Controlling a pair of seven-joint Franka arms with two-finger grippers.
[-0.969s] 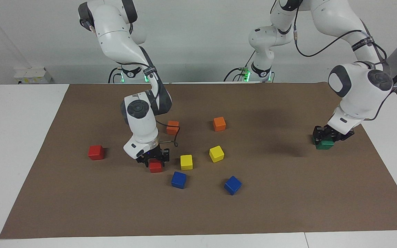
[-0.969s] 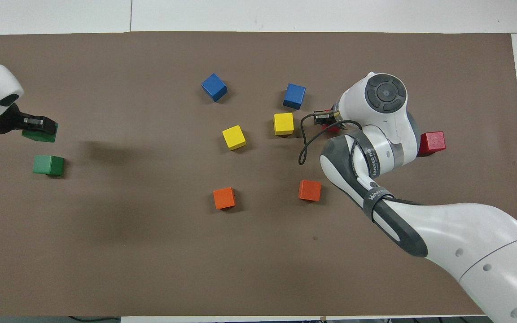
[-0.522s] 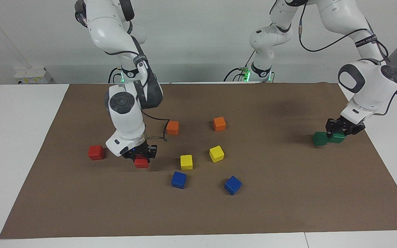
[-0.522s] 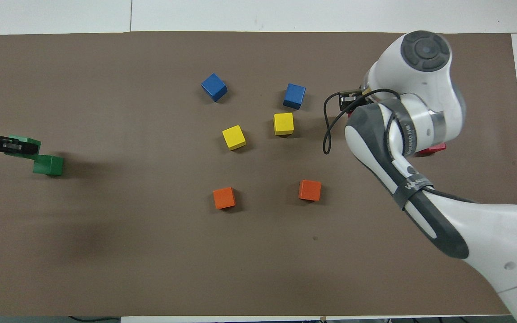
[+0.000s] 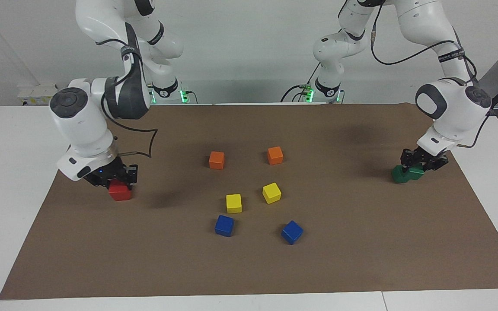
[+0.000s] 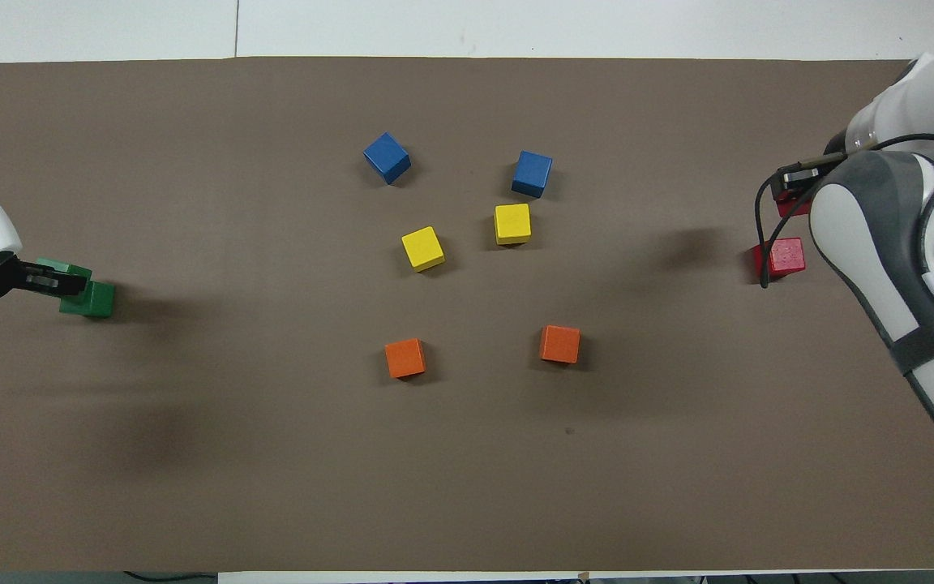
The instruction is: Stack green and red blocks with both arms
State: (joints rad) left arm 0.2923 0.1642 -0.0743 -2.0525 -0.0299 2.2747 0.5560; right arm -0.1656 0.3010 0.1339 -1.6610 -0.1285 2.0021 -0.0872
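My right gripper (image 5: 113, 178) is shut on a red block (image 6: 791, 208) and holds it over the second red block (image 5: 120, 194), which lies on the brown mat at the right arm's end; that block also shows in the overhead view (image 6: 781, 257). Whether the two red blocks touch I cannot tell. My left gripper (image 5: 422, 163) is shut on a green block (image 5: 417, 172) and holds it low, partly over the second green block (image 5: 398, 174) at the left arm's end. In the overhead view the held green block (image 6: 56, 267) overlaps the lying one (image 6: 96, 300).
In the middle of the brown mat (image 5: 361, 242) lie two orange cubes (image 5: 216, 160) (image 5: 275, 155), two yellow cubes (image 5: 233, 203) (image 5: 271, 192) and two blue cubes (image 5: 224, 225) (image 5: 292, 232). White table borders the mat.
My right gripper has carried its red block from beside the yellow cubes to over the other red block. My left gripper has brought its green block down against the other green block.
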